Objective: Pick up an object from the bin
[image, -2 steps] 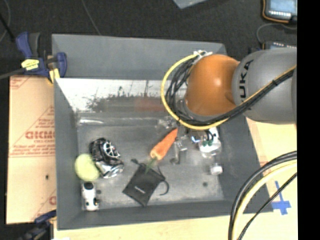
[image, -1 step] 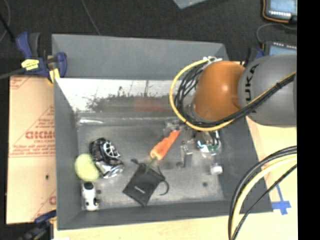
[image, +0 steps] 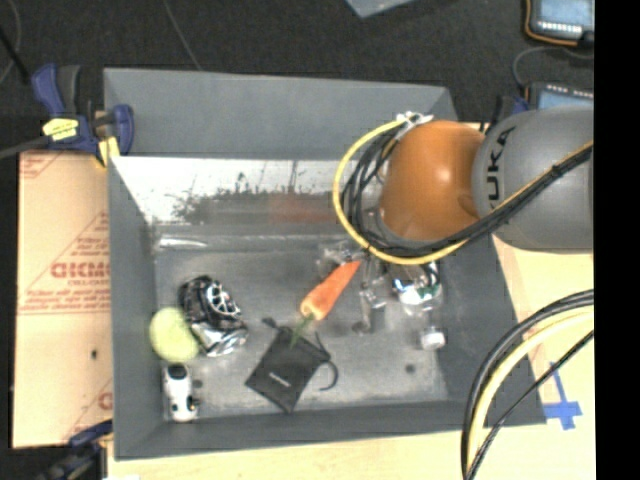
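Carrot axis: toy carrot lies on a diagonal, its narrow tip up-right toward the gripper and its green stalk end down-left.
Carrot look: orange, tapered, with a thin green stem.
Carrot place: mid-floor of the bin.
Gripper: low in the bin, just right of the carrot; how far open cannot be told.
Neighbours: flat black pouch just below the stalk; yellow-green ball well left.

Robot arm: smooth grey rounded casing, black lettering (only "UKA" readable). Wrist under a glossy orange dome cover. Black and yellow cables loop round the dome and trail along the casing. Below, the gripper: silvery metal.
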Tool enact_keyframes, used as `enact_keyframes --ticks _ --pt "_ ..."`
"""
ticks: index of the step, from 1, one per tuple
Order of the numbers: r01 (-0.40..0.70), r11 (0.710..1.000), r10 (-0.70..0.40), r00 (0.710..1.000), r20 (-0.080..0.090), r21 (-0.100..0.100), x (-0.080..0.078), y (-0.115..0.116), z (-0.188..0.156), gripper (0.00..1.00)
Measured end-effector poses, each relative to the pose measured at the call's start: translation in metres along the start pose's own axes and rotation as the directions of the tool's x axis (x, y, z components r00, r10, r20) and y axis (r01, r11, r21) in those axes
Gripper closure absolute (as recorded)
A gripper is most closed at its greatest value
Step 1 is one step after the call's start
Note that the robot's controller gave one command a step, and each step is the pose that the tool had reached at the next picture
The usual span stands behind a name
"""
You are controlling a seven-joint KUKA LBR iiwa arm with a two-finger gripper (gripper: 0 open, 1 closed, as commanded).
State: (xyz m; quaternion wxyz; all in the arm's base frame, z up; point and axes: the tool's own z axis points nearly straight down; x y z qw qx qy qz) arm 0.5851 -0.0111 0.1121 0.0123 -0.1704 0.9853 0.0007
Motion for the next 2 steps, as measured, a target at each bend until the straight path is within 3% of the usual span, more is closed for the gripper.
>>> enact_keyframes --ticks 1,2 --pt "0.201 0.980 -0.201 0.980 -0.001 -0.002 -0.007 0.014 0.016 0.00" --pt "0.136 0.991 -0.136 0.991 0.003 -0.001 -0.012 0.011 0.041 1.00"
